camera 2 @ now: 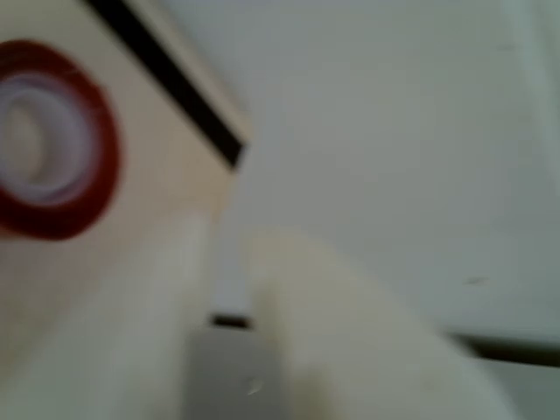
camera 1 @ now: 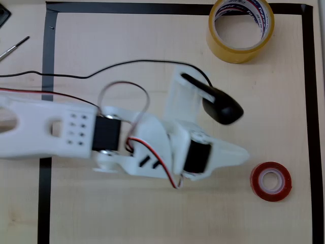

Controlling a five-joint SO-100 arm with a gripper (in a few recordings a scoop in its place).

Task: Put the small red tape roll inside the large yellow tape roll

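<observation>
Overhead view: the small red tape roll (camera 1: 271, 181) lies flat near the desk's right edge, just right of and slightly below the gripper (camera 1: 242, 154); the large yellow tape roll (camera 1: 240, 29) sits at the top right corner. Whether the fingers are apart, I cannot tell. Wrist view: blurred; the red roll is cut off at left.

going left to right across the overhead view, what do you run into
metal tool → black tape line → white arm → gripper → small red tape roll → right black tape line
</observation>
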